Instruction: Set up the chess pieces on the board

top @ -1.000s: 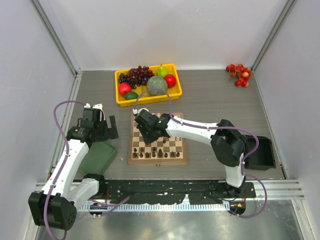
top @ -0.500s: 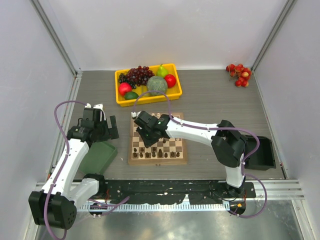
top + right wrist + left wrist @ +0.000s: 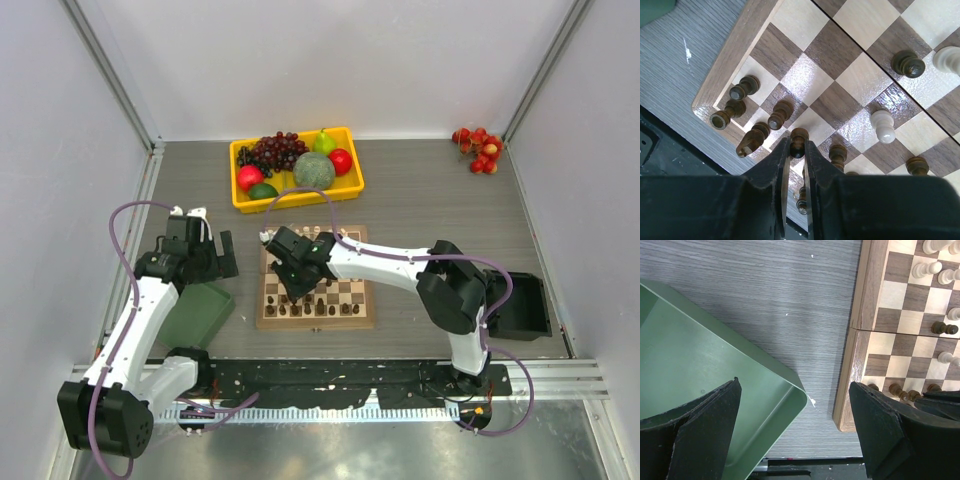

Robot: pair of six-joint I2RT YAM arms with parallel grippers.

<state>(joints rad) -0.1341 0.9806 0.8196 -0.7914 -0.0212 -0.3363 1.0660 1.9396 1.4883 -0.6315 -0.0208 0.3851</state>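
Note:
The board (image 3: 267,318) lies mid-table with dark brown chess pieces (image 3: 318,309) along its near rows. My right gripper (image 3: 290,272) hangs over the board's left part. In the right wrist view the right gripper (image 3: 796,148) is shut on a dark brown pawn (image 3: 799,139) above the near-left corner squares, beside other dark pieces (image 3: 744,88) and a pale pawn (image 3: 882,126). My left gripper (image 3: 222,256) is open and empty left of the board. In its wrist view the left gripper (image 3: 794,384) spans the green tray's corner and the board's rim (image 3: 851,365); pale pieces (image 3: 927,269) stand at the top right.
A green flat tray (image 3: 197,314) lies left of the board, also in the left wrist view (image 3: 700,355). A yellow tray (image 3: 296,199) of fruit stands behind the board. Red fruit (image 3: 477,148) lies at the back right. A black bin (image 3: 527,306) sits at the right.
My right gripper has shifted a little nearer over the board with the pawn in it. The left arm has not moved.

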